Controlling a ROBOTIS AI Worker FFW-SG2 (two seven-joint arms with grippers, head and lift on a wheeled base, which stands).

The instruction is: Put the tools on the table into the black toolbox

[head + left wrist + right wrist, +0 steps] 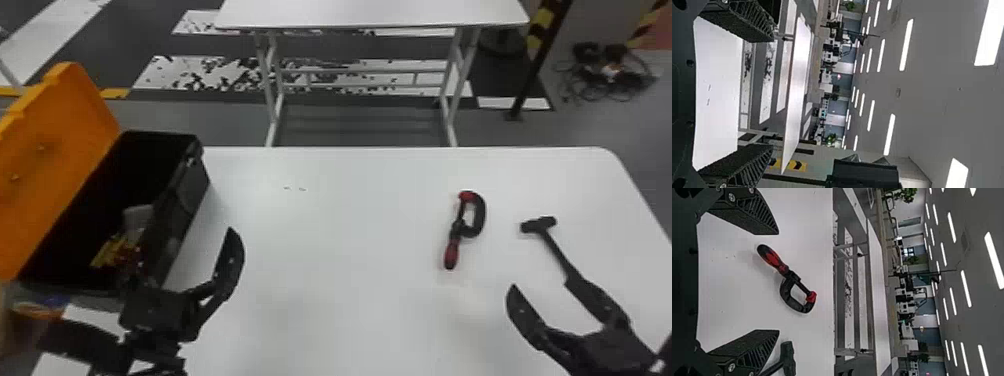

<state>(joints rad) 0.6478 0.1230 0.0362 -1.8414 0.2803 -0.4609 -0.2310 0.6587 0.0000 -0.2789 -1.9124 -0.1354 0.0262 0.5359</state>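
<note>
The black toolbox [185, 200] stands at the table's left with its orange lid raised; a yellow item and a grey one lie inside. A red-and-black clamp [451, 245] rests right of the table's middle, and a black hammer [555, 247] lies to its right. My left gripper [212, 270] is open beside the toolbox's near right side. Near the hammer's handle, my right gripper [560, 300] is open, partly over the handle end. In the left wrist view the left gripper [772, 92] holds nothing. Clamp [793, 282] and hammer head [788, 358] show beyond the open right gripper [778, 282].
The white table [325, 225] carries the tools, with its far edge behind them. Another white table [370, 12] stands farther off. Cables [607, 75] lie on the floor at the back right. A container with blue and orange items [40, 307] is at the near left.
</note>
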